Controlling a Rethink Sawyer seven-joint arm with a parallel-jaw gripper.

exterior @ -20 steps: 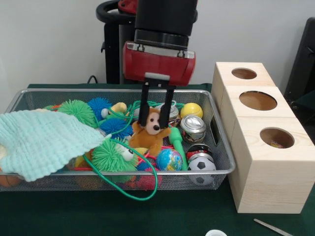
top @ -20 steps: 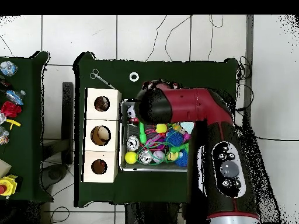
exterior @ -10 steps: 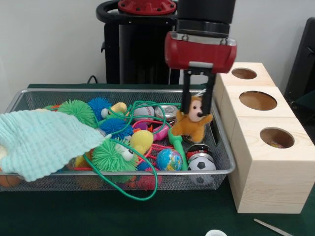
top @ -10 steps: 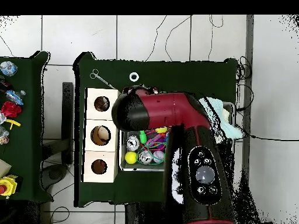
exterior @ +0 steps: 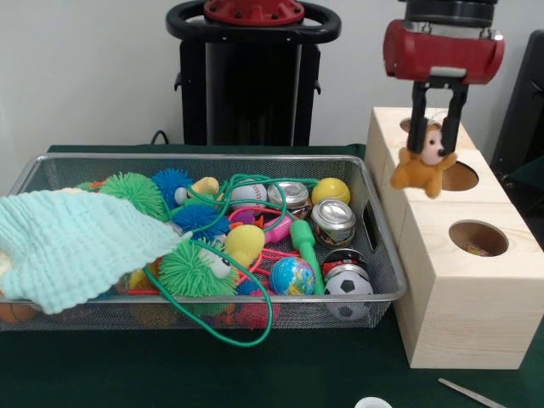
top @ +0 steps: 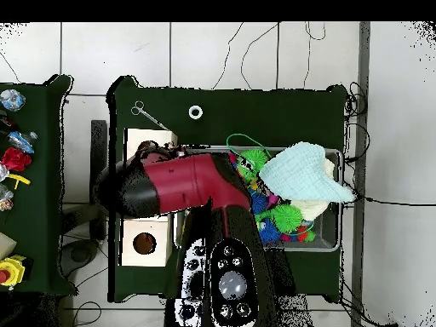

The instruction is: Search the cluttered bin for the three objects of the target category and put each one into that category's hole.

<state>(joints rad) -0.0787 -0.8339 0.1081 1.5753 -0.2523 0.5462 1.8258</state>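
My gripper [exterior: 437, 143] is shut on a small orange-brown plush dog [exterior: 418, 174], which hangs in the air above the wooden box [exterior: 459, 314]. The plush dangles at the bin-side edge of the box, between its far hole [exterior: 422, 126] and its middle hole [exterior: 463, 177]. The near hole [exterior: 478, 238] has something small inside. In the overhead view the red arm [top: 183, 183] covers the gripper, the plush and most of the box [top: 152, 136]; only one hole [top: 144, 243] shows there. The wire bin [exterior: 204, 157] holds spiky balls, cans and toy balls.
A pale green cloth [exterior: 68, 242] [top: 306, 173] lies over one end of the bin. A green cord [exterior: 225, 336] loops over the bin's front rim. Metal scissors [top: 146, 112] [exterior: 472, 393] and a white ring [top: 195, 111] lie on the green table beside the box.
The gripper lifted the plush dog out of the middle of the bin and carried it rightward and upward until it hangs over the wooden box. A yellow toy shows where the plush lay.
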